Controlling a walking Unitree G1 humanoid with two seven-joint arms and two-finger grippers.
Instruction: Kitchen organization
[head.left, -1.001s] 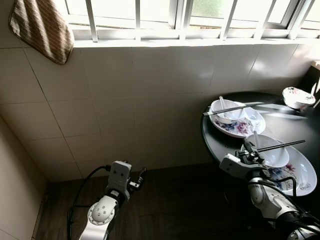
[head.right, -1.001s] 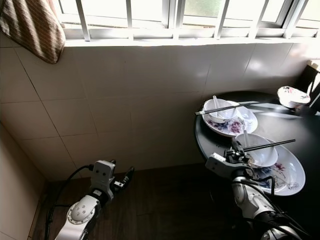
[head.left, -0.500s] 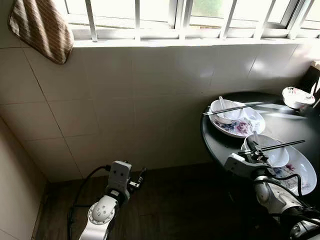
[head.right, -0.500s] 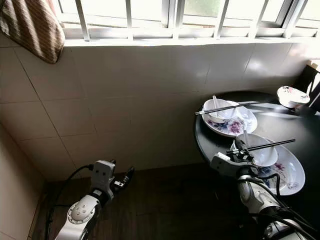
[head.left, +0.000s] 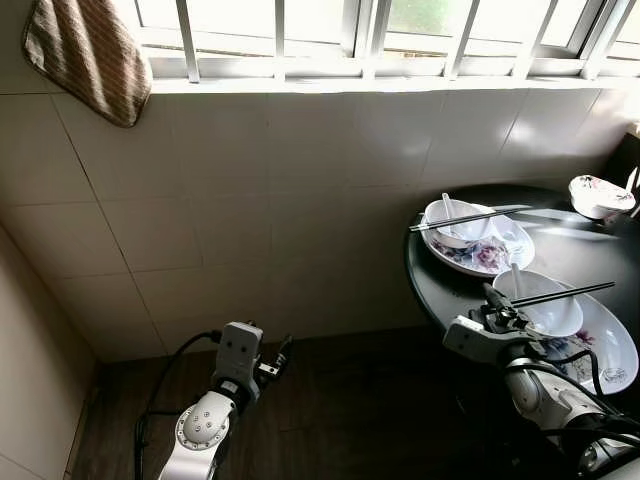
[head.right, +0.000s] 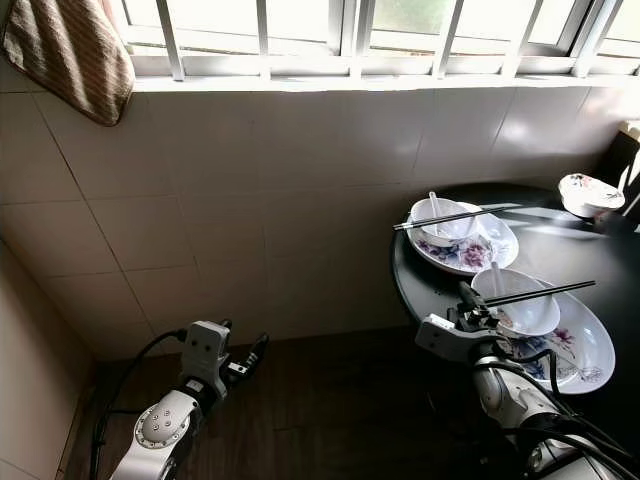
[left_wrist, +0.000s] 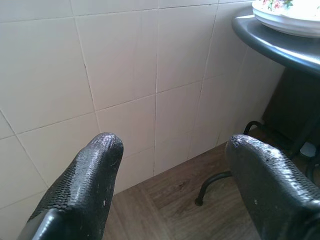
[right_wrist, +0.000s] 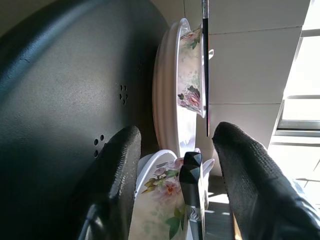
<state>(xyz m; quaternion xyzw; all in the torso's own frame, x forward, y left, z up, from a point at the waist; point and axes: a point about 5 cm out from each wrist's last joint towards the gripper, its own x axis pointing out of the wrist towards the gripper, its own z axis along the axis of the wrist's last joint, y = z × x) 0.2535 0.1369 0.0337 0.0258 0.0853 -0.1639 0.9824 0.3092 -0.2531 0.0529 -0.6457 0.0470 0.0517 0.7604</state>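
Black round surface (head.left: 470, 290) carrying 2 floral plates; right hand (head.left: 497, 303) spread at near plate (head.left: 608, 345); left hand (left_wrist: 175, 165) spread, idle.

A home dining corner: cream-tiled wall (head.left: 250, 200) beneath a barred window (head.left: 400, 30), round black table (head.left: 560, 255) bearing used floral plates (head.left: 480, 255) and chopsticks (head.left: 470, 217) (striped brown cloth (head.left: 90, 55) hanging nearby), dark wooden floor (head.left: 350, 410).
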